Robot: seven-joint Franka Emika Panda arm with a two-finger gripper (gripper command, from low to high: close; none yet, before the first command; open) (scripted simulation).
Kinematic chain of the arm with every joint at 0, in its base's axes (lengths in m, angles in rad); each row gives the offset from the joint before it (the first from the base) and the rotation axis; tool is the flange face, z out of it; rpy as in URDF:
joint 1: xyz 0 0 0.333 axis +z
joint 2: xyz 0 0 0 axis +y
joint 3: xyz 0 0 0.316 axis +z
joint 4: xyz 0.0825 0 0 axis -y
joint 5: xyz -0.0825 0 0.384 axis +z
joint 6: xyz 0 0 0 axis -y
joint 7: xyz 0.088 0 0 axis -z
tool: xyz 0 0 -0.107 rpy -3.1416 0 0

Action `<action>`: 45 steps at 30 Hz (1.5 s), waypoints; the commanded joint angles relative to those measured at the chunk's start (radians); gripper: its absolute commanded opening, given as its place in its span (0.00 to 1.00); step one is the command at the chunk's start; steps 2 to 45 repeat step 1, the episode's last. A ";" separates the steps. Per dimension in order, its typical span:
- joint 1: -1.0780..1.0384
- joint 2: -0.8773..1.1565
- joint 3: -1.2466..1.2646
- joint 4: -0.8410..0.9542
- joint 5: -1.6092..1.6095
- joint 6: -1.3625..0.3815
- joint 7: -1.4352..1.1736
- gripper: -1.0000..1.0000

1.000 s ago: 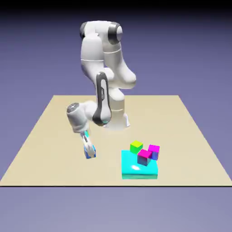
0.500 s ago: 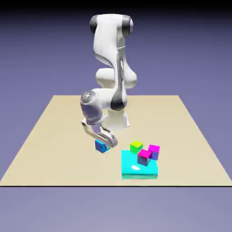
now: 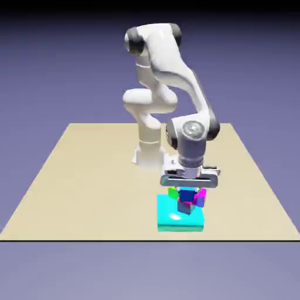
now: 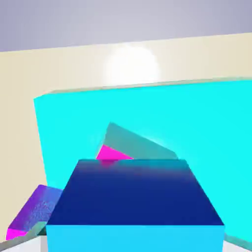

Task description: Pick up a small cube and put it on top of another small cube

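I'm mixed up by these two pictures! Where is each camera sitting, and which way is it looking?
Exterior view: it stands still, outside the robot and above the table, facing the white arm; the whole arm and its gripper show over the cyan slab.
Hand view: it rides on the hand and looks along the gripper at the slab; the held blue cube hides the fingertips.
Both show the blue cube, a magenta cube and the slab.
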 commanded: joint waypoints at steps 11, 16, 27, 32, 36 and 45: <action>-0.005 -0.026 0.004 0.019 0.011 -0.043 -0.007 1.00; -0.005 -0.026 0.004 0.019 0.011 -0.043 -0.007 1.00; -0.005 -0.026 0.004 0.019 0.011 -0.043 -0.007 1.00; -0.005 -0.026 0.004 0.019 0.011 -0.043 -0.007 1.00; -0.005 -0.026 0.004 0.019 0.011 -0.043 -0.007 1.00; -0.005 -0.026 0.004 0.019 0.011 -0.043 -0.007 1.00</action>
